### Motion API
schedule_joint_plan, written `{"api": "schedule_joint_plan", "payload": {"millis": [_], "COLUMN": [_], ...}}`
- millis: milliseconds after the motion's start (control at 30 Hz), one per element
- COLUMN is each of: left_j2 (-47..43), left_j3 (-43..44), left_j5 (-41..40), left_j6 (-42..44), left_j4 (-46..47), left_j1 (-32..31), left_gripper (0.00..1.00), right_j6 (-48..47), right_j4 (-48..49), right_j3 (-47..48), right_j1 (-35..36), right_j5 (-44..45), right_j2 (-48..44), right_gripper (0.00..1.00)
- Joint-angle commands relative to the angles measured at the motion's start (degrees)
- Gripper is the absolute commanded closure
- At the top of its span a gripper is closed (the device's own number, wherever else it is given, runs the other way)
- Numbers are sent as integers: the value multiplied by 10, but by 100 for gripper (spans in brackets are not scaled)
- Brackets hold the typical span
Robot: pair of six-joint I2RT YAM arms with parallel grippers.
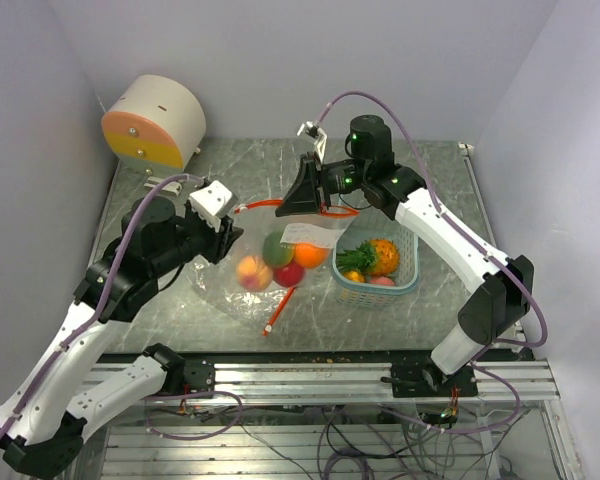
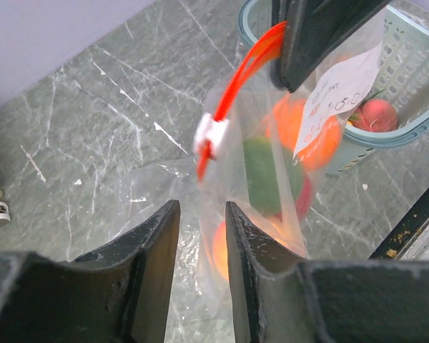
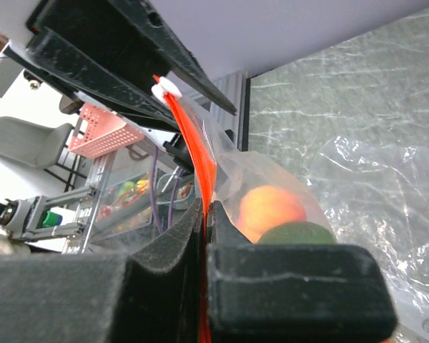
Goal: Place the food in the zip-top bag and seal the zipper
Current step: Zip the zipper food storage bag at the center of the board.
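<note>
The clear zip-top bag (image 1: pixel 270 290) hangs in the middle of the table with several food pieces inside: a peach (image 1: pixel 250 272), a green piece (image 1: pixel 277 247), a red piece (image 1: pixel 288 275) and an orange (image 1: pixel 310 253). My right gripper (image 1: pixel 305 205) is shut on the bag's orange zipper (image 3: pixel 193 150) and holds it up. The white slider (image 2: pixel 211 134) sits on the zipper between the two grippers. My left gripper (image 2: pixel 200 207) is open, with the bag's film hanging in the gap between its fingers below the slider. More food lies in the teal basket (image 1: pixel 410 265).
The basket holds a pineapple with green leaves (image 1: pixel 375 255) and a red-peach fruit (image 2: pixel 375 114). A round cream, orange and yellow object (image 1: pixel 155 122) stands at the back left. An orange strip (image 1: pixel 280 310) lies in front of the bag. A metal rail (image 1: pixel 310 375) runs along the near edge.
</note>
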Motion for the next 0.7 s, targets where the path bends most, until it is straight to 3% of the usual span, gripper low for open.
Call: {"api": "schedule_joint_plan", "payload": {"millis": [0,167,300,333,367,400,433,667], "left_j2": [6,1,0,1,0,0,1,-8], "left_j3": [-11,-23,-38,-41,-43,-44,-43,-44], "left_j5": [-19,-7,20,23,26,30,31,18], "left_j6": [-31,-79,-110,-114,-117,-116,-116,-105], "left_j4": [55,132,171,175,178,179,177,146], "left_j1": [5,5,5,5,5,5,5,5], "left_gripper": [57,52,56,60,70,87,92,93], "right_j6": [39,52,53,52,50,44,39,-21], "right_j4": [48,65,66,63,60,55,48,-41], "right_j3": [17,7,4,4,2,0,-1,28], "right_j1": [1,1,2,2,1,1,1,-8], "right_j5": [-37,-38,-36,-36,-34,-32,-26,63], "right_j2": [-5,-11,-11,-11,-13,-13,-15,-9], "right_gripper": [100,100,100,100,100,100,100,100]}}
